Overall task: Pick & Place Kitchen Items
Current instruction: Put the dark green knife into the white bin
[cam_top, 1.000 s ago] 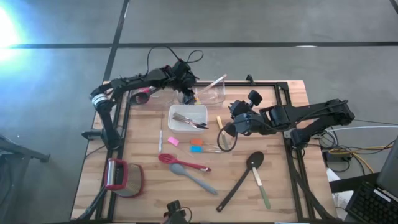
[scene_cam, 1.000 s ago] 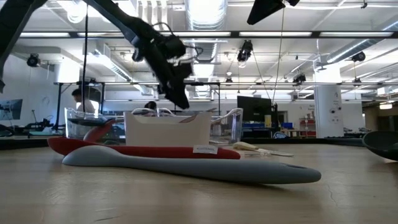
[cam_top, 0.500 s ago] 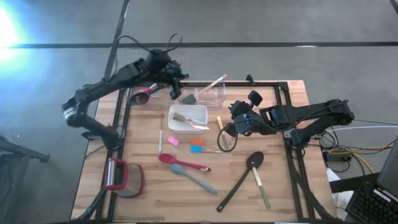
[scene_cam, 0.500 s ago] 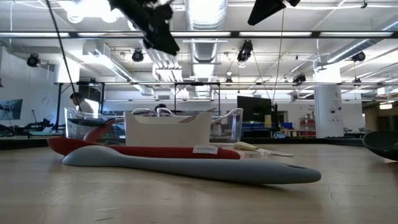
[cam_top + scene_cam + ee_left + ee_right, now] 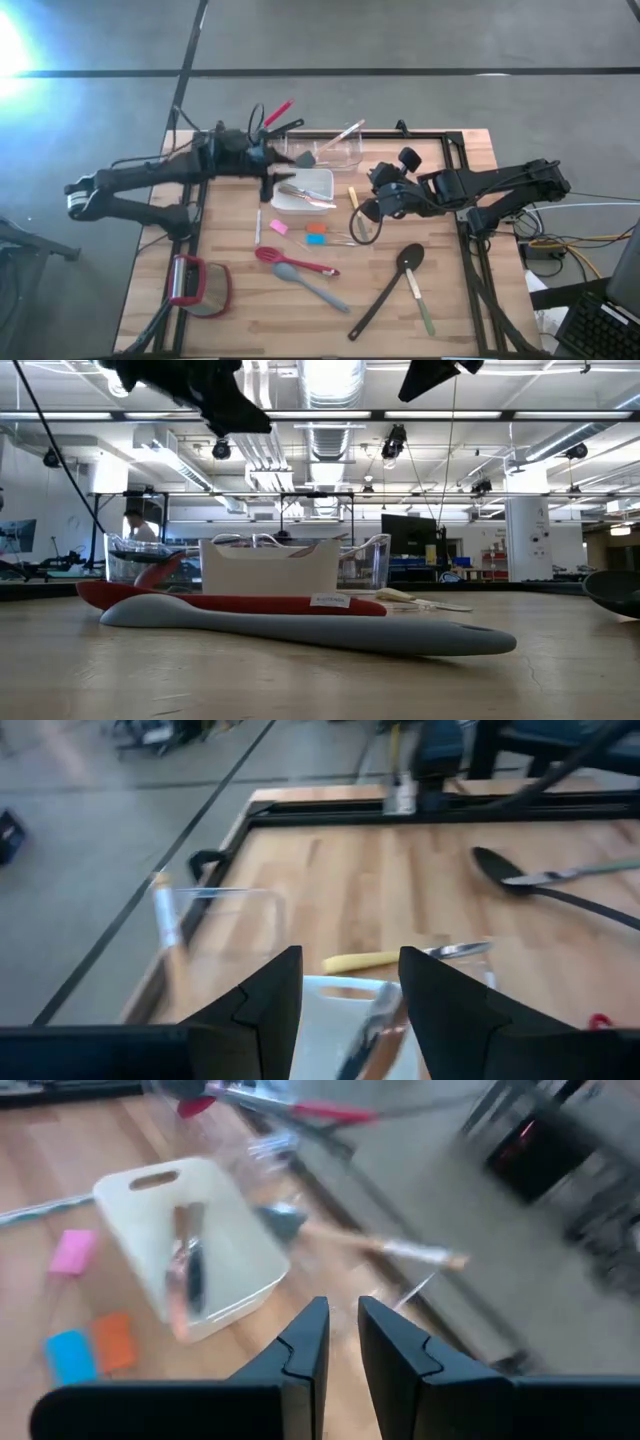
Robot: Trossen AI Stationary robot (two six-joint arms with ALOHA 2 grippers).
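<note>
The left gripper [image 5: 268, 172] hangs above the bench [image 5: 440, 300] just left of the white square dish [image 5: 322, 182]. Its jaws stand part open with nothing between them, so it looks free to go for another piece. The dish already carries a few metal utensils [image 5: 305, 192], and the clear plastic tub [image 5: 345, 152] beyond it holds a wooden-handled tool [image 5: 325, 143]; both seem to be the drop places.

The right gripper [image 5: 366, 209] waits right of the dish, jaws nearly closed on nothing.

Still loose nearer the front lie the red slotted spoon, the grey-blue spatula [image 5: 312, 286], the black spoon [image 5: 392, 282] and the small coloured pieces [image 5: 314, 234].
</note>
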